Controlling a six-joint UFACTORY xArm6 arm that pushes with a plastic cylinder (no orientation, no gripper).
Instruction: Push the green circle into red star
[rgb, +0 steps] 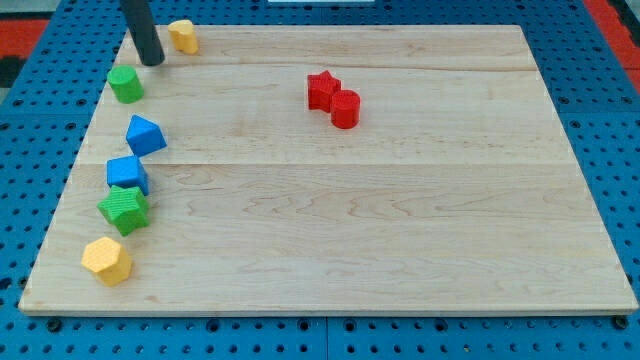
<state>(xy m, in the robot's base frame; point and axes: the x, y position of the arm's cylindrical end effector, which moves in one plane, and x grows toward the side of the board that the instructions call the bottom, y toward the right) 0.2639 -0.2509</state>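
Observation:
The green circle (126, 84) sits near the board's upper left edge. The red star (322, 88) lies at the upper middle of the board, far to the right of the green circle, and touches a red cylinder (345, 109) at its lower right. My tip (152, 61) rests on the board just above and to the right of the green circle, a small gap away, between it and a yellow block (182, 36).
Along the left edge, from top to bottom, lie a blue triangular block (146, 134), a blue cube (127, 173), a green star-like block (124, 208) and a yellow hexagon (106, 260). The wooden board (400, 230) lies on a blue pegboard.

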